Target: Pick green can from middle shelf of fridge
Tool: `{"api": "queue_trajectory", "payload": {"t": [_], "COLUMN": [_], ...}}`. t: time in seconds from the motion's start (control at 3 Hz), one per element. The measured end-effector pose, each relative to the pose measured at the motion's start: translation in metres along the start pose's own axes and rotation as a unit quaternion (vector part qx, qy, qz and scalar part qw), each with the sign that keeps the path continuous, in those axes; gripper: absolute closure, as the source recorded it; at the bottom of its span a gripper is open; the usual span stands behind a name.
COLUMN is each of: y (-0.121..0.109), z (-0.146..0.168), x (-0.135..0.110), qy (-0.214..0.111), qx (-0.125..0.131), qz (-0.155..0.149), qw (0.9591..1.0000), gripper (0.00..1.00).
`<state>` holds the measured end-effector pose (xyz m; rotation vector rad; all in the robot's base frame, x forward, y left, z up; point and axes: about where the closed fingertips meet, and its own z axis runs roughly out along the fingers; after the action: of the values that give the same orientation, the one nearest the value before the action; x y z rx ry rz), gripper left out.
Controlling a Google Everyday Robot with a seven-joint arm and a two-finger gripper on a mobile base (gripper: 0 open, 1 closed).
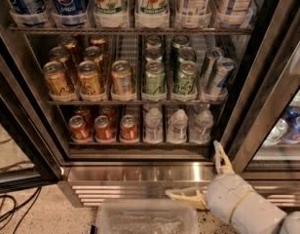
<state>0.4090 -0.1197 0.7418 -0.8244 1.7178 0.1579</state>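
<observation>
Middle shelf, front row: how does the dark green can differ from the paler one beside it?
The dark green can is deeper in colour than the paler can. It stands right of the paler can, next to silver cans. Both upright, same size. The gripper, open, sits low by the fridge base.
</observation>
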Motion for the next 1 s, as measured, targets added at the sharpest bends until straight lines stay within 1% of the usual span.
{"api": "queue_trajectory", "payload": {"t": [0.33, 0.67, 1.0], "y": [0.014, 0.026, 0.037], "z": [0.026, 0.047, 0.058], "x": [-0.033, -0.06, -0.077], "qy": [-0.068, -0.117, -0.157], "qx": [-0.003, -0.03, -0.031], "qz": [-0.02, -0.046, -0.064], "qw": [0.9975, 0.9916, 0.9851], "gripper": [0.0, 0.0, 0.0]}}
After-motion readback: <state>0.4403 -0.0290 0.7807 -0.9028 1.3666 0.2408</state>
